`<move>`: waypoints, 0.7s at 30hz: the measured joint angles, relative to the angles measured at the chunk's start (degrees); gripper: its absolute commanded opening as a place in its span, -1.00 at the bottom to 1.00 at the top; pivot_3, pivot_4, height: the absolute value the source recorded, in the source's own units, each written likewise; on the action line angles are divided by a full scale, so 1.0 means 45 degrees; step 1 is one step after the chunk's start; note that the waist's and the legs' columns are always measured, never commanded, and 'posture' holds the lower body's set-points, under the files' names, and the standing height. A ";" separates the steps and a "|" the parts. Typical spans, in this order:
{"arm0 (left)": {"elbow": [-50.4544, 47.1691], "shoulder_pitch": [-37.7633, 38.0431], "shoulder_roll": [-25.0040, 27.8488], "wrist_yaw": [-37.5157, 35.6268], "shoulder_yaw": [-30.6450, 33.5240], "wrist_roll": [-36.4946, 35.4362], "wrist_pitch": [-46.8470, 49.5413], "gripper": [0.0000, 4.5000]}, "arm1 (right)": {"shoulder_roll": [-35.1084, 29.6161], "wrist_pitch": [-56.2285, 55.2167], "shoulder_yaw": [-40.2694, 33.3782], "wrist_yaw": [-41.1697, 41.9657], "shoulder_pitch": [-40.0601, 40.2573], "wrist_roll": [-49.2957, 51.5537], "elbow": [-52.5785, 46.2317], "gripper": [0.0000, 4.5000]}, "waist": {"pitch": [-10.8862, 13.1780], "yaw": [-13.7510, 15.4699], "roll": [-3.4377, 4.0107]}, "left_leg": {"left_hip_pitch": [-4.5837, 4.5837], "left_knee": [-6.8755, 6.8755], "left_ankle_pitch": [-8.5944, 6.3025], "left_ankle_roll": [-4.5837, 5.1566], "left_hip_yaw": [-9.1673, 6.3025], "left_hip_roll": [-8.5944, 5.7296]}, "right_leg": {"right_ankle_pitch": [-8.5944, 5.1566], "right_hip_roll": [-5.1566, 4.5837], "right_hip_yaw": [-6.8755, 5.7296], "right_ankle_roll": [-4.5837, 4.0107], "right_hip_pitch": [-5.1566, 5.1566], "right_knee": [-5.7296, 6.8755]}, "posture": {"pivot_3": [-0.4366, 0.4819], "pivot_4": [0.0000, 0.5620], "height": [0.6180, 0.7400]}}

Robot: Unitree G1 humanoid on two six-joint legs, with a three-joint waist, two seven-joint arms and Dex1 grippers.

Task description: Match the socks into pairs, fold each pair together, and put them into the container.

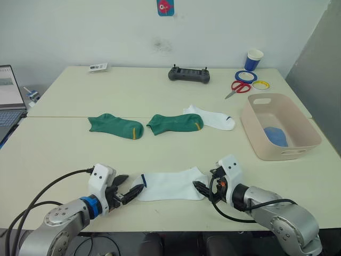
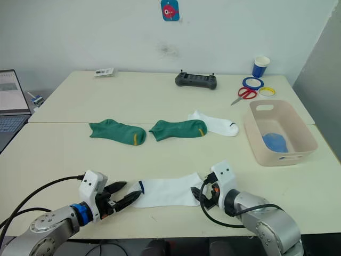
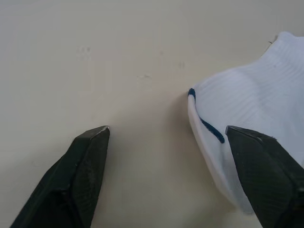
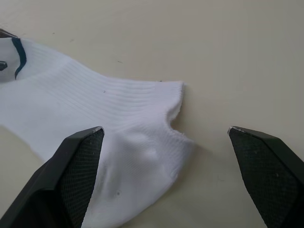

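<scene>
1. Left wrist view gives you the left gripper [image 3: 166, 135] with its jaws spread wide; the toe end of the near white sock [image 3: 247, 118], marked by a dark blue line, lies on the table [image 3: 118, 47] between them, close against one finger [image 3: 266, 175], while the other finger sits well clear of the cloth.
2. In the right wrist view you have the right gripper [image 4: 166, 133] with its jaws also wide apart. The sock's opposite end reaches between them, one finger [image 4: 71, 175] resting over the fabric and the other on bare table beside it.
3. From the head views, you can see that sock lying flat and stretched between the two grippers at the table's near edge.
4. Beyond the near white sock lie two dark green socks, one [image 1: 116, 125] to the left and one [image 1: 175, 123] to the right, end to end.
5. The second white sock [image 1: 212, 117] touches the right-hand green one, on the side toward the container [image 1: 256, 141].
6. The container stands to the right of the near white sock and further back, with a light blue sock bundle [image 1: 276, 136] inside.
</scene>
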 measured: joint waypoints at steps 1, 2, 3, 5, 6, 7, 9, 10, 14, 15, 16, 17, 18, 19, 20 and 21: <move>-0.0006 -0.0049 0.0042 0.0019 -0.0065 -0.0006 0.0113 0.18 | -0.0036 -0.0060 0.0042 0.0014 0.0053 -0.0031 0.0032 0.57 | 0.0000 0.0000 0.0000 | -0.0002 0.0000 0.0000 0.0000 0.0001 -0.0002 | 0.0000 -0.0002 0.0000 0.0001 0.0000 -0.0004 | -0.05 -0.47 1.00; -0.0030 -0.0083 0.0083 0.0025 -0.0114 -0.0016 0.0217 0.04 | -0.0049 -0.0132 0.0117 0.0023 0.0071 -0.0104 0.0080 0.40 | 0.0000 -0.0004 0.0000 | -0.0003 -0.0001 0.0000 -0.0001 0.0004 -0.0004 | 0.0000 -0.0004 0.0003 0.0002 0.0000 -0.0006 | -0.05 -0.47 1.00; -0.0067 -0.0117 0.0119 0.0029 -0.0155 -0.0055 0.0328 -0.10 | -0.0058 -0.0170 0.0181 0.0043 0.0072 -0.0123 0.0098 0.25 | 0.0000 -0.0008 0.0000 | -0.0002 -0.0002 0.0000 -0.0001 0.0008 -0.0004 | 0.0000 -0.0005 0.0006 0.0003 0.0000 -0.0008 | -0.05 -0.47 1.00; -0.0163 -0.0170 0.0219 0.0017 -0.0207 -0.0147 0.0576 -0.38 | -0.0060 -0.0183 0.0326 0.0167 0.0084 -0.0122 0.0103 -0.07 | 0.0000 -0.0009 0.0000 | -0.0002 -0.0004 -0.0001 -0.0001 0.0008 -0.0004 | 0.0000 -0.0006 0.0004 0.0003 0.0000 -0.0009 | -0.05 -0.47 1.00; -0.0183 -0.0184 0.0291 0.0008 -0.0210 -0.0168 0.0708 -0.50 | -0.0059 -0.0190 0.0367 0.0186 0.0101 -0.0123 0.0103 -0.22 | 0.0000 -0.0010 0.0000 | -0.0003 -0.0006 -0.0001 0.0000 0.0005 -0.0003 | 0.0000 -0.0005 0.0003 0.0003 -0.0001 -0.0009 | -0.05 -0.47 1.00; -0.0191 -0.0202 0.0399 -0.0025 -0.0209 -0.0222 0.0809 -0.66 | -0.0061 -0.0204 0.0402 0.0191 0.0138 -0.0125 0.0103 -0.39 | 0.0000 -0.0009 0.0000 | -0.0002 -0.0009 -0.0001 0.0000 0.0004 -0.0002 | -0.0001 -0.0005 0.0000 0.0002 -0.0002 -0.0009 | -0.05 -0.47 1.00; -0.0198 -0.0213 0.0546 -0.0187 -0.0207 -0.0401 0.1023 -0.94 | -0.0072 -0.0205 0.0443 0.0207 0.0212 -0.0119 0.0102 -0.72 | 0.0000 -0.0013 0.0001 | -0.0002 -0.0012 -0.0001 0.0000 0.0005 -0.0001 | -0.0001 -0.0005 0.0001 0.0002 -0.0004 -0.0009 | -0.05 -0.47 1.00; -0.0205 -0.0200 0.0601 -0.0297 -0.0213 -0.0528 0.1124 -1.00 | -0.0083 -0.0201 0.0431 0.0216 0.0251 -0.0107 0.0086 -0.88 | 0.0000 -0.0013 0.0000 | -0.0003 -0.0011 -0.0001 0.0000 0.0005 -0.0001 | -0.0002 -0.0005 0.0001 0.0002 -0.0004 -0.0009 | -0.05 -0.47 1.00; -0.0343 -0.0077 0.1116 -0.0856 -0.0212 -0.1084 0.1600 -1.00 | -0.0101 0.0007 0.0147 0.0270 0.0589 0.0169 -0.0314 -0.99 | 0.0001 -0.0013 0.0000 | -0.0005 -0.0014 -0.0001 -0.0001 0.0004 0.0001 | -0.0003 -0.0005 -0.0001 0.0001 -0.0007 -0.0010 | -0.05 -0.47 1.00; -0.0416 0.0000 0.1250 -0.1001 -0.0211 -0.1242 0.1726 -1.00 | -0.0104 0.0144 0.0052 0.0287 0.0727 0.0310 -0.0501 -0.99 | 0.0001 -0.0014 0.0000 | -0.0007 -0.0016 -0.0001 -0.0001 0.0004 0.0004 | -0.0004 -0.0005 -0.0001 0.0000 -0.0008 -0.0011 | -0.05 -0.47 1.00; -0.0529 0.0116 0.1439 -0.1144 -0.0199 -0.1409 0.1881 -1.00 | -0.0104 0.0290 -0.0052 0.0292 0.0846 0.0414 -0.0691 -0.99 | 0.0001 -0.0017 0.0000 | -0.0007 -0.0016 -0.0001 -0.0001 0.0003 0.0006 | -0.0004 -0.0004 -0.0003 0.0000 -0.0009 -0.0011 | -0.05 -0.47 1.00; -0.0624 0.0226 0.1583 -0.1258 -0.0182 -0.1545 0.1965 -1.00 | -0.0111 0.0419 -0.0184 0.0289 0.0923 0.0520 -0.0839 -0.99 | 0.0002 -0.0016 0.0000 | -0.0006 -0.0018 -0.0001 -0.0001 0.0004 0.0007 | -0.0005 -0.0004 0.0000 -0.0001 -0.0010 -0.0011 | -0.05 -0.47 1.00; -0.0691 0.0266 0.1640 -0.1343 -0.0163 -0.1615 0.2035 -1.00 | -0.0112 0.0506 -0.0313 0.0282 0.0998 0.0614 -0.0955 -0.99 | 0.0002 -0.0016 0.0001 | -0.0006 -0.0018 -0.0001 -0.0001 0.0004 0.0007 | -0.0006 -0.0005 -0.0002 -0.0004 -0.0010 -0.0011 | -0.05 -0.47 1.00; -0.0705 0.0280 0.1669 -0.1356 -0.0161 -0.1646 0.2084 -1.00 | -0.0109 0.0630 -0.0379 0.0255 0.1052 0.0721 -0.1027 -0.99 | 0.0002 -0.0016 0.0001 | -0.0004 -0.0017 -0.0001 -0.0001 0.0001 0.0008 | -0.0009 -0.0004 -0.0004 -0.0008 -0.0010 -0.0011 | -0.05 -0.47 1.00; -0.0700 0.0275 0.1668 -0.1347 -0.0161 -0.1645 0.2087 -1.00 | -0.0099 0.0721 -0.0388 0.0218 0.1108 0.0771 -0.1069 -0.99 | 0.0002 -0.0015 0.0001 | -0.0005 -0.0018 -0.0001 -0.0001 0.0001 0.0008 | -0.0016 -0.0004 -0.0004 -0.0021 -0.0010 -0.0011 | -0.05 -0.47 1.00; -0.0693 0.0260 0.1668 -0.1339 -0.0163 -0.1643 0.2087 -1.00 | -0.0091 0.0821 -0.0388 0.0177 0.1155 0.0778 -0.1079 -0.99 | 0.0002 -0.0017 0.0001 | -0.0004 -0.0018 -0.0001 -0.0001 0.0001 0.0008 | -0.0042 -0.0005 -0.0004 -0.0067 -0.0010 -0.0011 | -0.05 -0.47 1.00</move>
